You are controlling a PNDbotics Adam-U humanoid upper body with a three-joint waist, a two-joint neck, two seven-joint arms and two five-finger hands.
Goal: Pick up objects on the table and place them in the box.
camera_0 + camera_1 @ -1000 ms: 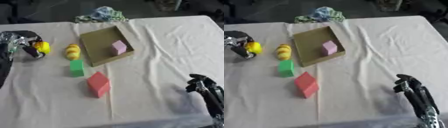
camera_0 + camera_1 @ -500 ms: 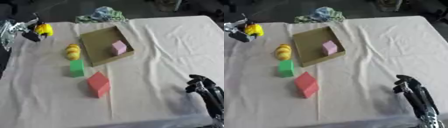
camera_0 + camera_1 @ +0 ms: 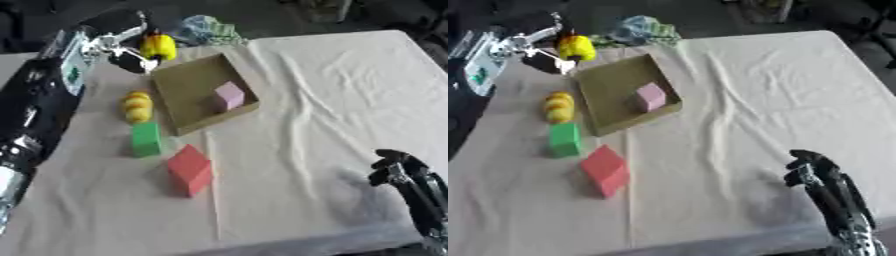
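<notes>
Yellow and rounded, the toy (image 3: 158, 46) sits pinched in the left hand (image 3: 112, 46), raised just beyond the box's (image 3: 182, 91) far left corner — not yet over the opening. It looks light and smooth, probably slippery, so a hold across its middle seems safest. A pink block (image 3: 229, 95) already lies inside. The right hand (image 3: 395, 169) idles near the lower right, fingers curled, empty.

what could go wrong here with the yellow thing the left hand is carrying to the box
The left hand pinches the yellow object above the far corner of the box, not over its middle; released now, it might hit the rim and roll off. The pink block already inside takes up space, so the object could bounce off it.
</notes>
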